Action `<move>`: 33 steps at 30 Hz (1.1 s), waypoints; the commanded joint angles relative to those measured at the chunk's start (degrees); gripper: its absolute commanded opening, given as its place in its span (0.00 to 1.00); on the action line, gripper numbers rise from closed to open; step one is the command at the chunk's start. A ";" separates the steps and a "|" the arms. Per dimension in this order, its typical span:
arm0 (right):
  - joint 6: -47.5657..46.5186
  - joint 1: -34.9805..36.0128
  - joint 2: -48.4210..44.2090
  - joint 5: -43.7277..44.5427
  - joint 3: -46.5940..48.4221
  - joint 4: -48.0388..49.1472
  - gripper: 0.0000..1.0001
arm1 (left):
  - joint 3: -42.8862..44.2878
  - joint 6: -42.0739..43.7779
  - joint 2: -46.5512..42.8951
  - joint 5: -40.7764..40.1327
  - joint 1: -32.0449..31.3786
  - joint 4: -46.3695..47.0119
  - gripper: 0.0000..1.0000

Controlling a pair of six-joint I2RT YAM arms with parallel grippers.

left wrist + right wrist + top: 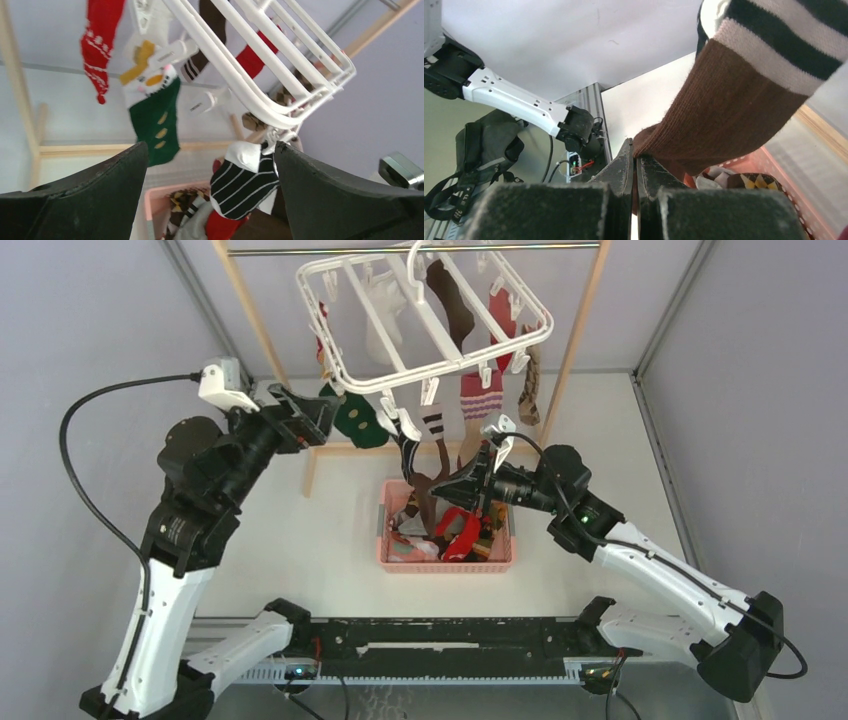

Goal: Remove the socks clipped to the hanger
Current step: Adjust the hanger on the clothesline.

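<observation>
The white hanger (420, 325) hangs tilted from the rack bar with several socks clipped under it: red, dark brown, white, a green one (360, 420) and a red striped one (482, 392). My right gripper (443, 490) is shut on the leg of a brown sock (428, 480) whose striped cuff is still in a clip. The right wrist view shows the jaws (634, 147) pinching that brown sock (724, 115). My left gripper (318, 417) is open and empty, just left of the green sock. Its wrist view (210, 147) looks up at the green sock (152, 125), a black striped sock (245, 182) and the hanger (260, 85).
A pink slatted basket (388, 540) with several loose socks sits on the table under the hanger. The light wooden pole rack (580, 330) stands behind it, with its foot bar at the left (310, 470). Grey walls close in left and right.
</observation>
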 commanded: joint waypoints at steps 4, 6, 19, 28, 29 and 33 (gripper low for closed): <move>1.53 0.49 -0.25 -2.58 0.69 3.68 0.00 | -2.28 -2.38 1.45 -1.25 -8.60 3.81 0.99; 1.44 0.46 -0.34 -2.57 0.70 3.39 0.00 | -1.74 -2.29 2.32 -2.40 -10.29 4.14 0.99; 1.21 0.58 -0.69 -2.31 0.67 2.72 0.00 | 4.46 -2.19 9.13 -6.70 -19.17 5.25 0.99; 0.86 0.86 -1.21 -1.97 0.72 1.91 0.00 | 11.71 1.33 16.08 -15.32 -19.96 4.59 1.00; 0.85 0.94 -1.33 -1.96 0.72 1.88 0.00 | 12.47 1.45 16.94 -15.65 -19.63 3.94 1.00; 0.50 1.04 -1.92 -1.57 0.66 1.00 0.00 | 12.42 1.51 17.43 -17.07 -18.76 3.60 1.00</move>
